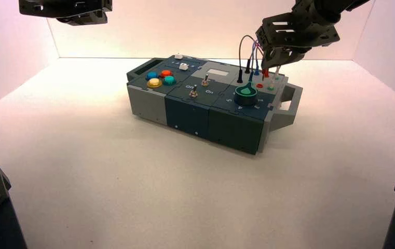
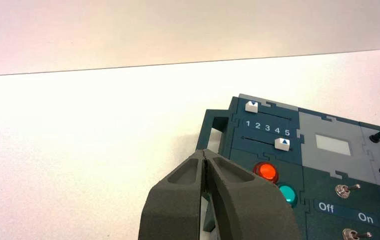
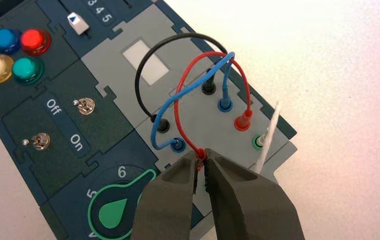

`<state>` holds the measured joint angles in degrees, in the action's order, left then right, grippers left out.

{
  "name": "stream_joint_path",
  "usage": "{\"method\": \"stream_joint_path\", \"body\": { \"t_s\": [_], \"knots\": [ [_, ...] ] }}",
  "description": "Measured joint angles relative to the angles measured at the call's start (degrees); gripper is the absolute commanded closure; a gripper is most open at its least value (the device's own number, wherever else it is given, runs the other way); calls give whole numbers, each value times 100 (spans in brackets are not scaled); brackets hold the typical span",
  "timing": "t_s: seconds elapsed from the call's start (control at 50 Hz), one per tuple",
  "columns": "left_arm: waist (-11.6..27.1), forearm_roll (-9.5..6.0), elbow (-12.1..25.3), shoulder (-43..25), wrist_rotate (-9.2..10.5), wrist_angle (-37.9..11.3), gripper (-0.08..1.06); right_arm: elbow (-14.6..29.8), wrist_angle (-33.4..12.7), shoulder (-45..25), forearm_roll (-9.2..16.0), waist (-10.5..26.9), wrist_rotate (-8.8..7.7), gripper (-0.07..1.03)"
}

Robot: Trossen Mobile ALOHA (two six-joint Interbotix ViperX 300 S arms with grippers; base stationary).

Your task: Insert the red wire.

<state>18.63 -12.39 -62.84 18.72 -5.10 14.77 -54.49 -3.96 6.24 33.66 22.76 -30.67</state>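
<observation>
The red wire point(image 3: 180, 90) arches over the grey socket panel point(image 3: 197, 120) at the box's right end. One red plug point(image 3: 243, 120) stands in a socket beside the blue and black plugs. My right gripper point(image 3: 202, 156) is shut on the wire's other red plug point(image 3: 200, 154) and holds it over the panel's near row, next to a blue plug point(image 3: 178, 145). In the high view the right gripper point(image 1: 272, 66) hangs over the box's right end. My left gripper point(image 2: 205, 152) is shut and empty, parked high at the back left point(image 1: 78, 15).
The box point(image 1: 185, 111) bears coloured round buttons point(image 1: 160, 78), two toggle switches point(image 1: 199, 85), a green knob point(image 1: 246, 92) and two white sliders point(image 2: 267, 125). A black wire point(image 3: 148, 65) and a blue wire point(image 3: 192, 87) arch over the same panel. A white lead point(image 3: 270, 132) sits in a green socket.
</observation>
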Motion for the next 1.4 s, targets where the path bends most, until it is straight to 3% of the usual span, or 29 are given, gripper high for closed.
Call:
{"method": "stream_joint_path", "body": {
  "t_s": [1.06,1.4],
  "knots": [
    [0,0,0,0,0,-9,101,114,-44,-229,-88,70,0,98],
    [0,0,0,0,0,0,101,360,-448,-448,-185,44,-9,98]
  ]
}}
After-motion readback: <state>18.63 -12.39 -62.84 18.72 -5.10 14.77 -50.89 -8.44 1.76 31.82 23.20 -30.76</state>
